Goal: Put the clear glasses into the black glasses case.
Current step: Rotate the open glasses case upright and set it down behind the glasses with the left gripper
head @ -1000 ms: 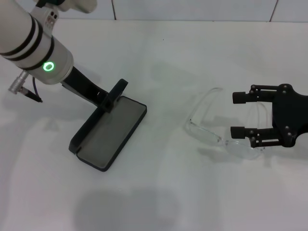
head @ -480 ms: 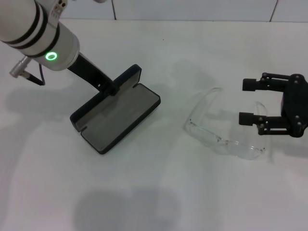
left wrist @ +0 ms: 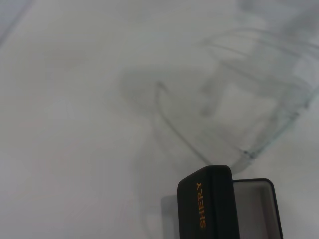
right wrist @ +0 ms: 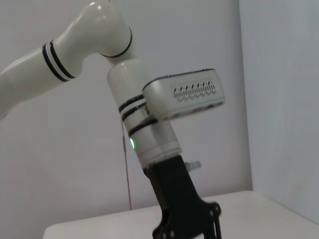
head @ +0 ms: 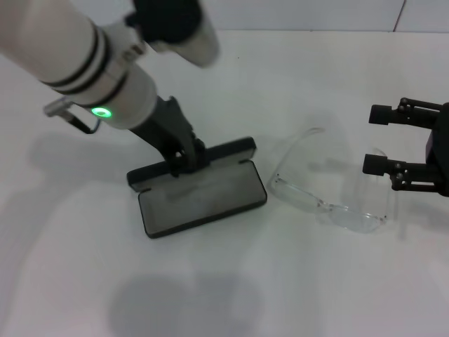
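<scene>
Lying open on the white table (head: 231,295), the black glasses case (head: 200,200) showed its grey lining, the left gripper (head: 188,160) clamped on its raised lid. The clear glasses (head: 326,191) sat just beside it, not yet inside. The right gripper (head: 382,139) hovered past them, fingers spread, holding nothing.

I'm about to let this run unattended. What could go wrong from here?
The left gripper grips the open black glasses case by its lid edge only, so the case might slip or twist. The case sits close beside the clear glasses, so more travel could knock them. The open right gripper is well above the thin lens but could nudge it on the way down.
</scene>
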Controlling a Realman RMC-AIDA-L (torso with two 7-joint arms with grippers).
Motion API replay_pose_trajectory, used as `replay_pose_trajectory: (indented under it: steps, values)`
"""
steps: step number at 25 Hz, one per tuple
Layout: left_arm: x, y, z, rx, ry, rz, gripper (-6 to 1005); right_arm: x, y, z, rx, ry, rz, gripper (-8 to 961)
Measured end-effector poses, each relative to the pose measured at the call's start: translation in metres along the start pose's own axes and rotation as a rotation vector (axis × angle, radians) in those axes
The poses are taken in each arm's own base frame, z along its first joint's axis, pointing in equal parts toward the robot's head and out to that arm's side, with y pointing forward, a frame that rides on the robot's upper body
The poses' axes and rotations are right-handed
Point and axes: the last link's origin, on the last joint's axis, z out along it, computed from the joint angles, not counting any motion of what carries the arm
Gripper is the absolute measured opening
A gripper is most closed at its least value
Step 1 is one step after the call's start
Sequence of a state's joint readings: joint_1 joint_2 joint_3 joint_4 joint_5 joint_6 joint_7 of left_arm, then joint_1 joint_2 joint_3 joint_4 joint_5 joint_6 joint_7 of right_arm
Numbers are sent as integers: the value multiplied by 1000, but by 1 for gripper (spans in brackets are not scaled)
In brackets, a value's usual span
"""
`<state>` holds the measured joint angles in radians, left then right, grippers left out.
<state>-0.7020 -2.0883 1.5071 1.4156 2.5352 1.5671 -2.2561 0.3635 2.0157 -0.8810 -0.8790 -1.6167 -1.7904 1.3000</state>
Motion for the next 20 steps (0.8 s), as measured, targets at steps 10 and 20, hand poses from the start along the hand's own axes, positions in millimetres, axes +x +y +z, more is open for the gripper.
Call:
replay_pose_trajectory:
  steps: [10,20]
  values:
    - [25,5,1,61,32,202,205,6,3,-1,9,-35,26,740]
    - [22,7,11,86,-38,247,206,8,5,-5,17,-44,34,739]
